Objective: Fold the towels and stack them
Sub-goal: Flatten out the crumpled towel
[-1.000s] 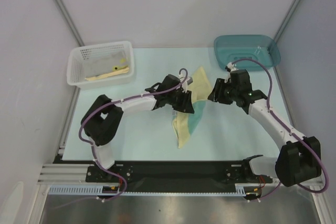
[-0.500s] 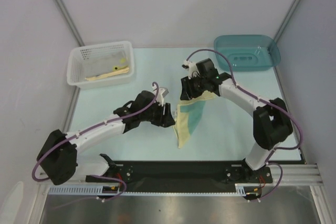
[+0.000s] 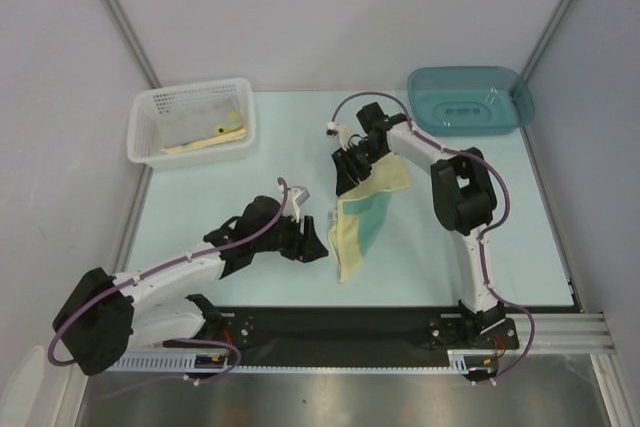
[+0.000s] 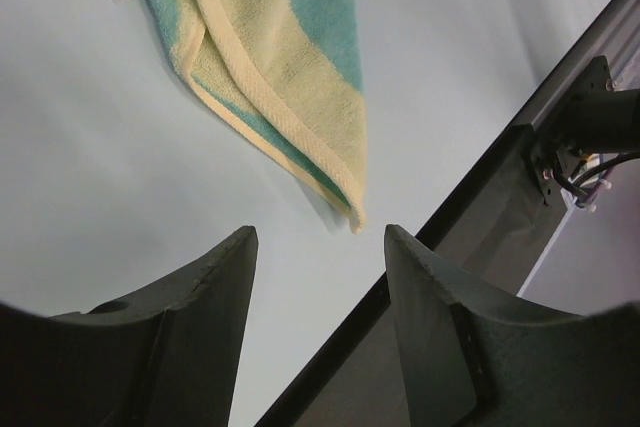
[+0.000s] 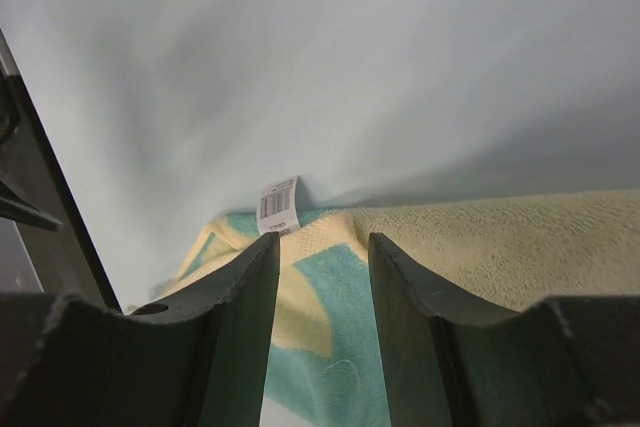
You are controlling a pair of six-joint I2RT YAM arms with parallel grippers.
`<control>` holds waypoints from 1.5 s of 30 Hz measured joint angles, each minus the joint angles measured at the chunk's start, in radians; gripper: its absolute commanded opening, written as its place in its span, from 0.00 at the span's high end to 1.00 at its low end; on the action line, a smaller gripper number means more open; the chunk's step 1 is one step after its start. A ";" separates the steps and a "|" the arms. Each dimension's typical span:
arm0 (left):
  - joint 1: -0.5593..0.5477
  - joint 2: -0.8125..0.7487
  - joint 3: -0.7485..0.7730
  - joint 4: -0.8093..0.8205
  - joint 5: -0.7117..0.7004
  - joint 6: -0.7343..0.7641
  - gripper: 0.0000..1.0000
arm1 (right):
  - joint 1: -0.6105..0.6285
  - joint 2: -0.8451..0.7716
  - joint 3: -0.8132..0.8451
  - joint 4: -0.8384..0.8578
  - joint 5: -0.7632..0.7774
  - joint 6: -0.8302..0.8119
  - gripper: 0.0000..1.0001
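Observation:
A pale yellow towel (image 3: 362, 232) with a teal face lies mid-table, and its upper part is doubled over into a yellow flap (image 3: 388, 178). My right gripper (image 3: 347, 169) sits at the towel's upper left corner. In the right wrist view the cloth (image 5: 322, 292) fills the gap between the fingers, but that gripper (image 5: 322, 239) is still part open over the towel, just short of its barcode tag (image 5: 280, 205). My left gripper (image 3: 315, 242) stands open left of the towel, apart from it. The left wrist view shows the towel's lower corner (image 4: 300, 97) beyond that empty gripper (image 4: 318, 231). More towels (image 3: 195, 125) lie in the basket.
A white mesh basket (image 3: 137, 137) stands at the back left. A teal plastic bin (image 3: 422, 84) stands at the back right. The black rail (image 4: 470, 202) along the table's near edge runs in front of the left gripper.
My left gripper let go of the towel, opened and drew back toward the near left. My right gripper swept left across the towel.

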 measured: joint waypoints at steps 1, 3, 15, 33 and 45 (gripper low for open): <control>0.000 -0.003 -0.008 0.007 0.001 -0.003 0.40 | 0.000 0.022 0.011 -0.018 -0.003 -0.014 0.53; 0.000 -0.010 -0.017 0.014 0.001 -0.006 0.40 | 0.000 0.055 0.017 -0.045 -0.005 -0.037 0.53; -0.001 -0.009 -0.018 0.054 0.002 -0.006 0.40 | 0.004 0.101 0.027 -0.094 -0.017 -0.108 0.51; -0.015 0.037 -0.072 0.128 0.002 -0.027 0.40 | 0.005 0.159 0.104 -0.173 -0.073 -0.207 0.72; -0.197 0.148 -0.119 0.267 -0.027 -0.085 0.44 | -0.067 0.072 -0.098 0.017 -0.143 -0.068 1.00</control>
